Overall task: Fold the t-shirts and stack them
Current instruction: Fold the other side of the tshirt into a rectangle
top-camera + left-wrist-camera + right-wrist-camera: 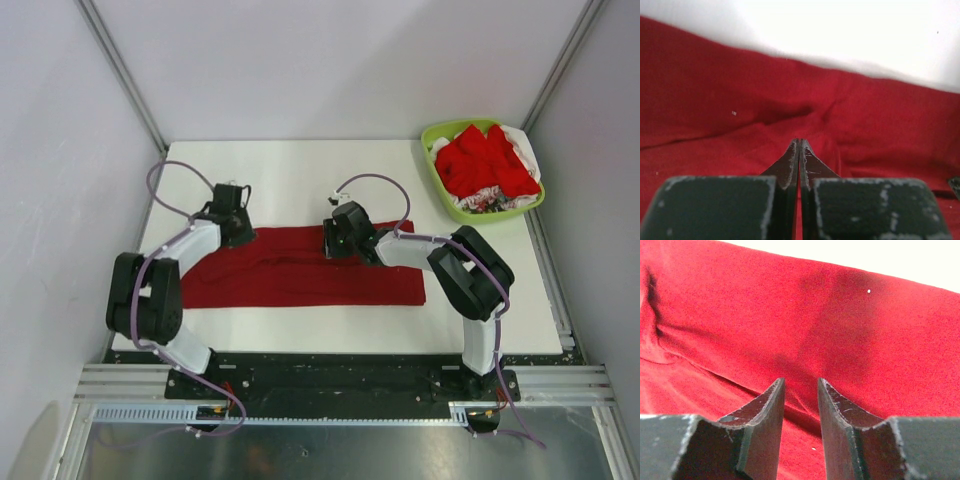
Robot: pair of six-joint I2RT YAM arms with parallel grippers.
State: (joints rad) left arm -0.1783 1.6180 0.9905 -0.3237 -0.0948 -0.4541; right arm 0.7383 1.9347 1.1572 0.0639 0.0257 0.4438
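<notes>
A plain dark crimson t-shirt (pixel 300 278) lies folded into a long band across the white table (pixel 290 170). My left gripper (pixel 238 232) rests on its far left edge. In the left wrist view its jaws (pixel 800 142) are pressed together, with a raised pinch of the crimson cloth (pixel 850 125) at the tips. My right gripper (pixel 335 242) is at the shirt's far edge near the middle. Its jaws (pixel 801 382) stand slightly apart over a fold of the cloth (pixel 740 315). Brighter red t-shirts (pixel 482 160) with white and patterned fabric lie in a basket.
The lime-green basket (pixel 432 135) stands at the table's far right corner. Grey walls and metal frame posts enclose the table on the left, back and right. The arm bases sit on a black rail at the near edge (pixel 330 375).
</notes>
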